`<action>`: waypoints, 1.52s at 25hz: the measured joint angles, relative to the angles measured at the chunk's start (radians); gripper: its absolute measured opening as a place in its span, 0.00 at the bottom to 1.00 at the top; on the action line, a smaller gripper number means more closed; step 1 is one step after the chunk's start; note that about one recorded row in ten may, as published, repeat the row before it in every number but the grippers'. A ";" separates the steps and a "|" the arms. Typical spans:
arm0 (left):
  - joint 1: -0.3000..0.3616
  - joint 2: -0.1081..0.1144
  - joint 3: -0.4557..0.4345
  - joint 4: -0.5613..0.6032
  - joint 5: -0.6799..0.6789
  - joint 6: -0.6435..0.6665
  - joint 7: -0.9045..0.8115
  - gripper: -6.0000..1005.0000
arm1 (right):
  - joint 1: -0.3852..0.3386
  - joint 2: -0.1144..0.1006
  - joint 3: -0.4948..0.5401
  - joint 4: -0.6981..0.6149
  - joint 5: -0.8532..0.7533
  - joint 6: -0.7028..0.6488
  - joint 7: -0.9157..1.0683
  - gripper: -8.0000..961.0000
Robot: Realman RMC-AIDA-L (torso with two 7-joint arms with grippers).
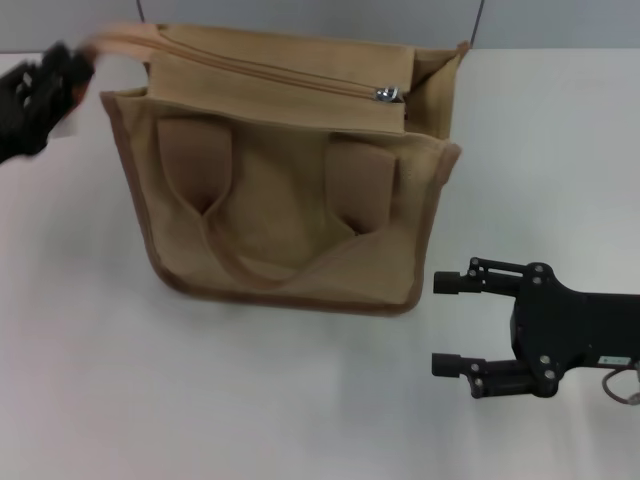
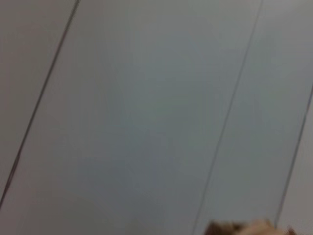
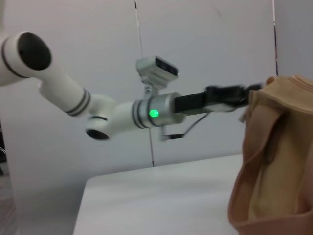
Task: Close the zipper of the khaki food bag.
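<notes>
The khaki food bag [image 1: 285, 200] sits on the white table with its one looped handle facing me. The zipper [image 1: 270, 70] runs across the top panel, and its silver pull tab [image 1: 387, 94] is at the right end. My left gripper [image 1: 75, 65] is at the bag's far left top corner, shut on the bag's edge, which stretches toward it. The right wrist view shows it at that corner [image 3: 242, 95] of the bag [image 3: 274, 156]. A sliver of tan fabric [image 2: 244, 227] shows in the left wrist view. My right gripper [image 1: 445, 323] rests open and empty to the right of the bag's near right corner.
The white table [image 1: 120, 400] extends around the bag. A grey wall with panel seams [image 2: 146, 98] stands behind the table. The white left arm [image 3: 112, 117] reaches in from the left.
</notes>
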 joint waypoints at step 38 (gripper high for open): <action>0.039 -0.022 0.394 0.135 0.286 0.249 0.124 0.81 | 0.107 0.001 -0.026 0.095 -0.013 0.023 0.011 0.83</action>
